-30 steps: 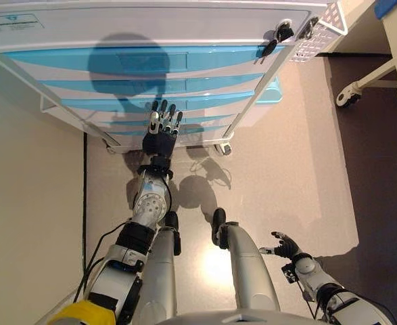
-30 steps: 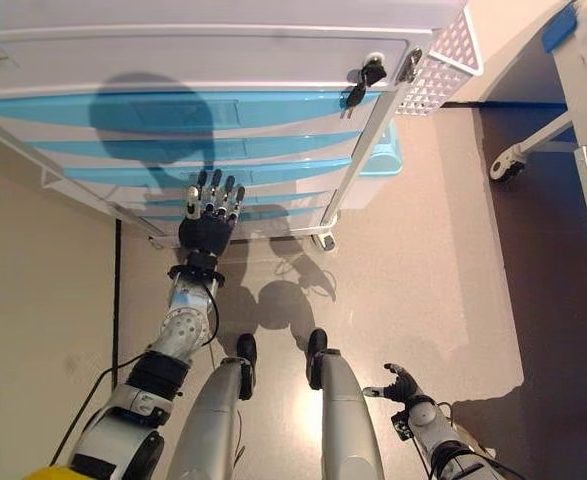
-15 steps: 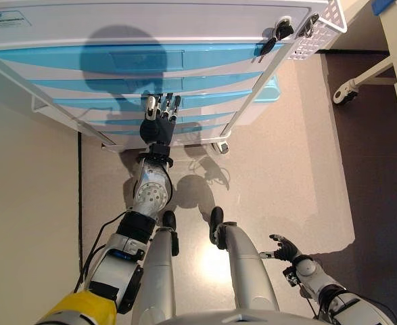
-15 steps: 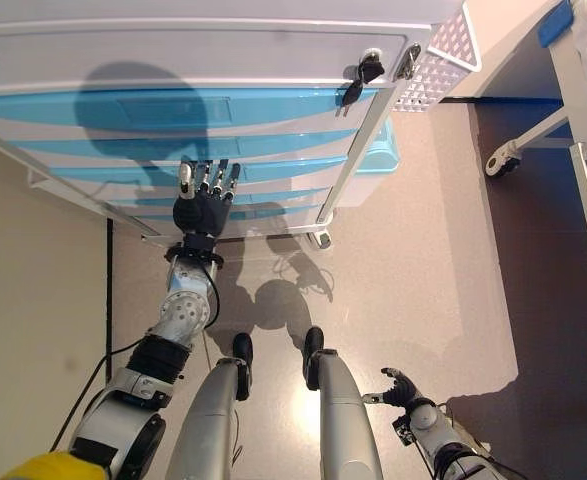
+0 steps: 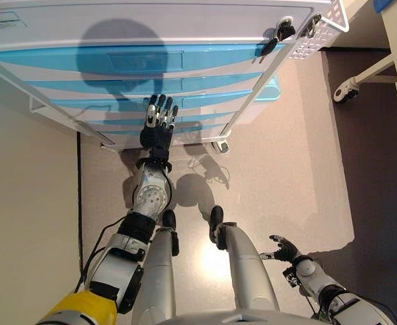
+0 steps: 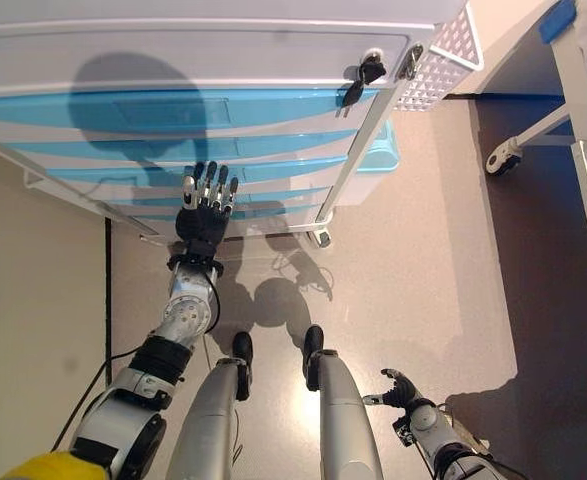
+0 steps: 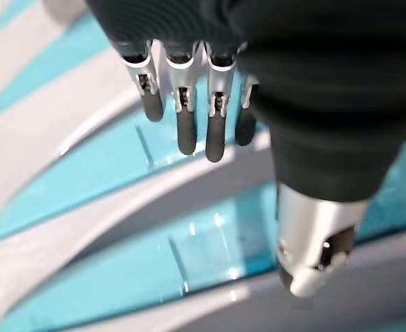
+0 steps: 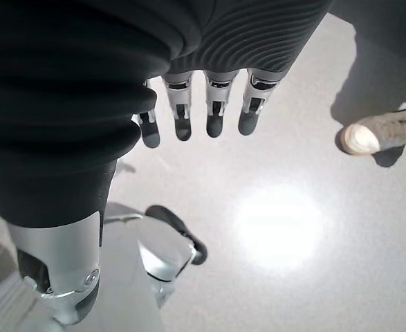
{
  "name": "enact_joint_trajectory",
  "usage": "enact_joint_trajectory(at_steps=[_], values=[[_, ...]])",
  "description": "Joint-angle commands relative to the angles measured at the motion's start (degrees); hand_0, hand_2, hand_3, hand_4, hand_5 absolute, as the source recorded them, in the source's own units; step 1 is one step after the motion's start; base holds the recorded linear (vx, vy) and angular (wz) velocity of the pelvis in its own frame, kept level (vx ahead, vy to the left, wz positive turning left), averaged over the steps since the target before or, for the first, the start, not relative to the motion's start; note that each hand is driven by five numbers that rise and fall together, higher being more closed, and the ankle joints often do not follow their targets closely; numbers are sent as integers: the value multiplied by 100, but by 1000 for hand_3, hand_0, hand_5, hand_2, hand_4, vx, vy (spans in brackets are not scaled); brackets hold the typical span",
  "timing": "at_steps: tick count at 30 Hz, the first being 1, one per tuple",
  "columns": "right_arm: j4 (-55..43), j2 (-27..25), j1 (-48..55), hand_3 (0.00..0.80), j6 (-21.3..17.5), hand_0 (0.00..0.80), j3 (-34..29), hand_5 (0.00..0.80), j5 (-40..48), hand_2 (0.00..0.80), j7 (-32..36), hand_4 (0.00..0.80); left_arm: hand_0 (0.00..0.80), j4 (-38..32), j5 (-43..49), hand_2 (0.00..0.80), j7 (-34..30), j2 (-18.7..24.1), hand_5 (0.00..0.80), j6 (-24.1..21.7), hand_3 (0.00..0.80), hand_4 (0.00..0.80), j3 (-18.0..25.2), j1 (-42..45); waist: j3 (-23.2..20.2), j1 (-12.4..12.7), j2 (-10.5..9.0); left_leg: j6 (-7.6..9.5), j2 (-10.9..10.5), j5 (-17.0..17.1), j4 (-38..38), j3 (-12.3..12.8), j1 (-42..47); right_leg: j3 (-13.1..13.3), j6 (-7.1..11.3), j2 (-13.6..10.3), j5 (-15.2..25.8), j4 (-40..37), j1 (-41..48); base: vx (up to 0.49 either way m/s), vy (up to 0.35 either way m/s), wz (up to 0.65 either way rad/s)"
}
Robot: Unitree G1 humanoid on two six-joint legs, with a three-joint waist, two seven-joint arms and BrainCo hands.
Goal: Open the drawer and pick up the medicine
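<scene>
A white cabinet (image 5: 151, 24) with several blue drawer fronts stands before me, all drawers closed. My left hand (image 5: 157, 128) is raised in front of the lower drawers (image 5: 205, 101), fingers straight and open, their tips (image 7: 185, 135) close to a blue drawer front (image 7: 106, 173) without gripping it. My right hand (image 5: 284, 249) hangs low at my right side, fingers relaxed and open, holding nothing; its wrist view shows floor and my own foot. No medicine is visible.
Keys (image 5: 274, 39) hang from a lock at the cabinet's top right. A white perforated basket (image 5: 316, 30) is fixed to its right side. The cabinet stands on castors (image 5: 223, 147). A wheeled frame (image 5: 360, 81) stands at right. A person's shoe (image 8: 379, 136) shows on the floor.
My left hand moved slightly in front of the same lower drawer fronts, and its fingers spread a little. The camera shifted slightly. The right hand stayed put.
</scene>
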Motion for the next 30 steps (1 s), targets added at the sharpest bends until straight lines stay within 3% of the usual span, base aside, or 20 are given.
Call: enact_joint_trajectory(at_steps=[1,18,30], values=[[-2,-271,64,0,-64,0,151,0,-37,0,-73,0,0,-231,270,0,-3,-104,0,-6,0,0,299,-154,185,1,184,282,-269,115,-375,-9,116,11,105,149,512,-203,140,0,0,0],[-19,-300,79,0,-33,0,53,0,-20,0,-158,0,0,349,376,0,306,-221,0,-90,0,0,623,-255,208,-68,181,327,-207,59,-328,179,-11,176,120,186,585,-219,-51,4,8,-4],[3,-397,141,0,-36,0,172,0,-40,0,-86,0,0,659,508,0,536,356,0,-291,0,0,953,-1171,74,-171,143,318,-179,74,-399,175,-131,209,167,225,673,-372,-146,7,5,-5]])
